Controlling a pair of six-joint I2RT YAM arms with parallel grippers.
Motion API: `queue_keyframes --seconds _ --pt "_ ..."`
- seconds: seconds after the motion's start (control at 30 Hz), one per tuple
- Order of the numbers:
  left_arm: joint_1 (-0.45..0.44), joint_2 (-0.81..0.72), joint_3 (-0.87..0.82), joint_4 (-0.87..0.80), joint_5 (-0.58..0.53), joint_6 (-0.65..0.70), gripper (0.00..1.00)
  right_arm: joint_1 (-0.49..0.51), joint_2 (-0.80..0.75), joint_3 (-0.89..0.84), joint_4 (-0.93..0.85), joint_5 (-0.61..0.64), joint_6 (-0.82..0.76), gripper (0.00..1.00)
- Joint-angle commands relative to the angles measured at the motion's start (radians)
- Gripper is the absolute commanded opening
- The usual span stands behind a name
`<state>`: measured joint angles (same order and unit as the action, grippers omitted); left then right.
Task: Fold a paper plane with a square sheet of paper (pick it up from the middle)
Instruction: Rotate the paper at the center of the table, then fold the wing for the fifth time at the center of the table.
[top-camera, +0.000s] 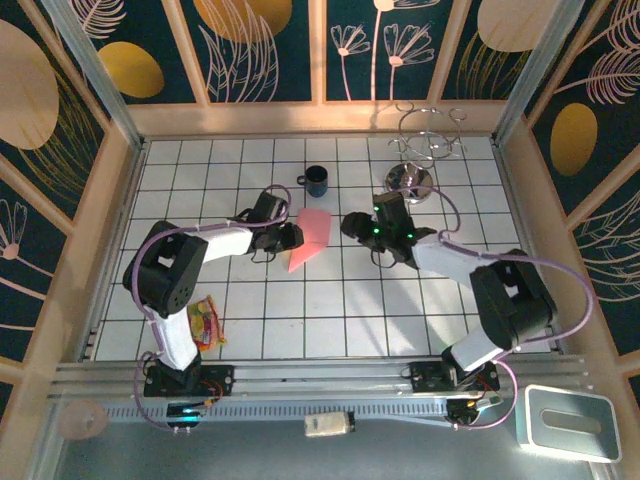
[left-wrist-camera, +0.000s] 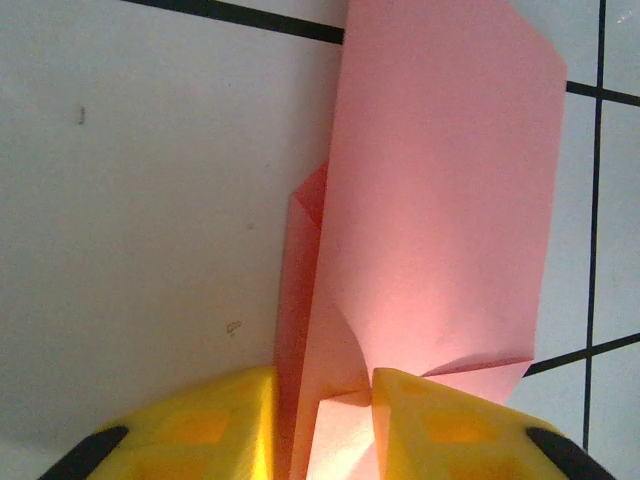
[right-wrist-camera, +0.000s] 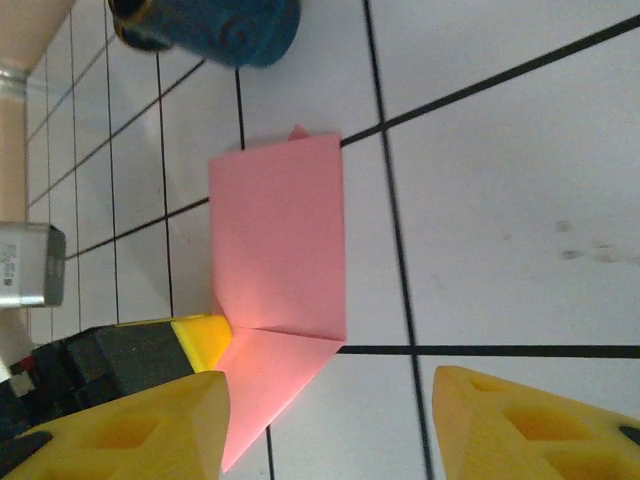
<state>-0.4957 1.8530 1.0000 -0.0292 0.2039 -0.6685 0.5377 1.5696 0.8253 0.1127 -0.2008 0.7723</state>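
Note:
The paper plane (top-camera: 312, 235) is a pink-red folded sheet, pointed toward the near side, lying mid-table. In the left wrist view its wide flap (left-wrist-camera: 440, 200) stands up over the white tiles and a darker fold runs down between the yellow fingers. My left gripper (top-camera: 290, 237) reaches it from the left and is part open around its lower folds (left-wrist-camera: 325, 400). My right gripper (top-camera: 352, 225) hovers just right of the plane, open (right-wrist-camera: 330, 420), with bare tile between its fingers. The folded paper (right-wrist-camera: 280, 240) lies ahead of its left finger, with the left arm's yellow fingertip (right-wrist-camera: 205, 335) touching it.
A dark blue cup (top-camera: 316, 180) stands just behind the paper, also at the top of the right wrist view (right-wrist-camera: 215, 25). A wire rack (top-camera: 425, 140) on a metal base is at the back right. A colourful packet (top-camera: 205, 322) lies by the left arm's base.

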Motion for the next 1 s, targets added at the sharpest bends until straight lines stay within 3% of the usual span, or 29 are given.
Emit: queue_keyframes --seconds 0.0,0.13,0.3,0.43,0.67,0.97 --pt "0.002 -0.092 -0.01 -0.041 -0.074 0.018 0.36 0.033 0.054 0.068 0.049 -0.053 -0.001 0.55" --pt "0.002 -0.196 -0.034 -0.023 -0.071 -0.022 0.38 0.042 0.12 0.11 0.072 -0.091 0.004 0.54" --pt "-0.008 -0.233 -0.149 0.143 0.087 -0.164 0.29 0.042 0.154 0.127 0.09 -0.099 0.026 0.52" --pt "-0.023 -0.21 -0.181 0.222 0.139 -0.222 0.26 0.035 0.159 0.117 0.095 -0.095 0.044 0.52" --pt "-0.024 -0.097 -0.126 0.196 0.133 -0.217 0.26 0.028 0.171 0.099 0.103 -0.116 0.061 0.52" --pt "-0.024 -0.024 -0.097 0.128 0.034 -0.205 0.25 0.028 0.196 0.094 0.09 -0.144 0.097 0.52"
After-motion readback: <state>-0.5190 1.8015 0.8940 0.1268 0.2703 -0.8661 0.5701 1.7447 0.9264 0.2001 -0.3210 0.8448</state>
